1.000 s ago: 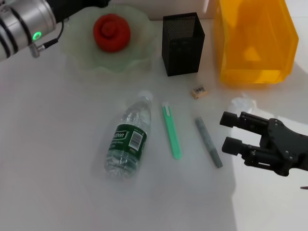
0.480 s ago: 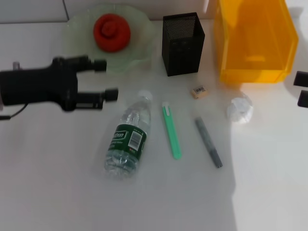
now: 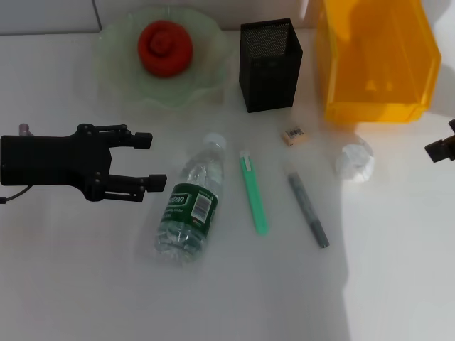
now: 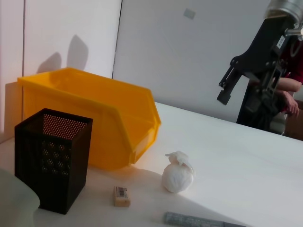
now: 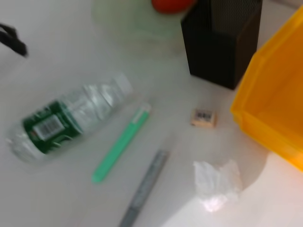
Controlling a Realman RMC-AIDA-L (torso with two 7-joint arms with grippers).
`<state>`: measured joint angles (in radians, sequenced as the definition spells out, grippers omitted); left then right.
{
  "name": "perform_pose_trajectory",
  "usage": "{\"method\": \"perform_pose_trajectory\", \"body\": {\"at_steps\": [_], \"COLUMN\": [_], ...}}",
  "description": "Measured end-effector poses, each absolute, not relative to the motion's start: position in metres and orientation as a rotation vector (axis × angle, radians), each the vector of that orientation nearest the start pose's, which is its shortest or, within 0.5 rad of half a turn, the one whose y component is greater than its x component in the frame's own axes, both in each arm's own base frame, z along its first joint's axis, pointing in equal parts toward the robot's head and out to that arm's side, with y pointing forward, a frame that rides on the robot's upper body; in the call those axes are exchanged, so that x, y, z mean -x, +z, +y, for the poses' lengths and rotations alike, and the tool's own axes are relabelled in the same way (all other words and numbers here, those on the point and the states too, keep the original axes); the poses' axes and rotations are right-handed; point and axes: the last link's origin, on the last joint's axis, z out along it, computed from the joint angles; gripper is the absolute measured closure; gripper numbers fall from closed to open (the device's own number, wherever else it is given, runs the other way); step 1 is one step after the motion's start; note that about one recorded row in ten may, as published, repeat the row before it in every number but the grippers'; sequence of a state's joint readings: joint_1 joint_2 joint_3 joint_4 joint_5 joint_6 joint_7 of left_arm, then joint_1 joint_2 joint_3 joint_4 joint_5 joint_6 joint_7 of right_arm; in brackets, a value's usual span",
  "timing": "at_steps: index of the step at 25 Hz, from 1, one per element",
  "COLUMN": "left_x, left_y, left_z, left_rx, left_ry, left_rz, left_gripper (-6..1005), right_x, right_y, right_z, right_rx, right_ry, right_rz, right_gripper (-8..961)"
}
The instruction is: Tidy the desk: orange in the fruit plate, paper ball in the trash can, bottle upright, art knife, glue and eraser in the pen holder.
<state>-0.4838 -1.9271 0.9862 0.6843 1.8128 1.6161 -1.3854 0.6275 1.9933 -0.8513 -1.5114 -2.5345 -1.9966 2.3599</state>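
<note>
The clear bottle (image 3: 190, 206) with a green label lies on its side. My left gripper (image 3: 148, 162) is open just left of its neck, not touching it. The orange (image 3: 165, 46) rests in the pale green fruit plate (image 3: 114, 71). A green art knife (image 3: 253, 192) and a grey glue stick (image 3: 308, 209) lie right of the bottle. The tan eraser (image 3: 293, 135) sits in front of the black mesh pen holder (image 3: 269, 64). The paper ball (image 3: 355, 162) lies before the yellow trash can (image 3: 373, 60). My right gripper (image 3: 444, 140) is open at the right edge, away from everything.
The white table stretches bare toward me, in front of the bottle and the pens. The pen holder and trash can stand close together at the back. A white wall rises behind the table.
My left gripper came in from the back left and dropped toward the bottle's neck. My right gripper pulled back to the right edge, uncovering the paper ball.
</note>
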Motion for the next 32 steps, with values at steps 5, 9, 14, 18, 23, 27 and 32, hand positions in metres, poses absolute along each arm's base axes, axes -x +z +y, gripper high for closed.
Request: {"method": "perform_pose_trajectory", "body": {"at_steps": [5,9,14,18,23,27,32], "left_x": [0.269,0.269,0.269,0.268,0.267,0.267,0.266], "left_y": [0.031,0.029,0.028,0.026,0.025,0.024,0.024], "left_z": [0.323,0.323,0.323,0.323,0.325,0.326,0.327], "left_rx": [2.88,2.875,2.875,2.874,2.87,2.863,2.864], "left_ry": [-0.588,-0.586,-0.589,-0.592,-0.59,-0.587,-0.588], "left_rz": [-0.481,-0.488,-0.49,-0.494,-0.492,-0.494,-0.494], "left_gripper": [168,172,177,180,185,189,194], "right_x": [-0.195,-0.198,-0.201,-0.207,-0.21,-0.209,-0.199], "right_y": [0.075,0.047,0.018,-0.004,-0.014,-0.013,0.003], "right_z": [0.362,0.374,0.387,0.397,0.4,0.4,0.396], "right_rx": [2.563,2.571,2.576,2.571,2.571,2.569,2.563], "right_ry": [-0.465,-0.535,-0.568,-0.571,-0.575,-0.57,-0.553], "right_rz": [1.011,0.955,0.938,0.955,0.967,0.963,0.956], "right_gripper": [207,213,221,227,235,273,442]}}
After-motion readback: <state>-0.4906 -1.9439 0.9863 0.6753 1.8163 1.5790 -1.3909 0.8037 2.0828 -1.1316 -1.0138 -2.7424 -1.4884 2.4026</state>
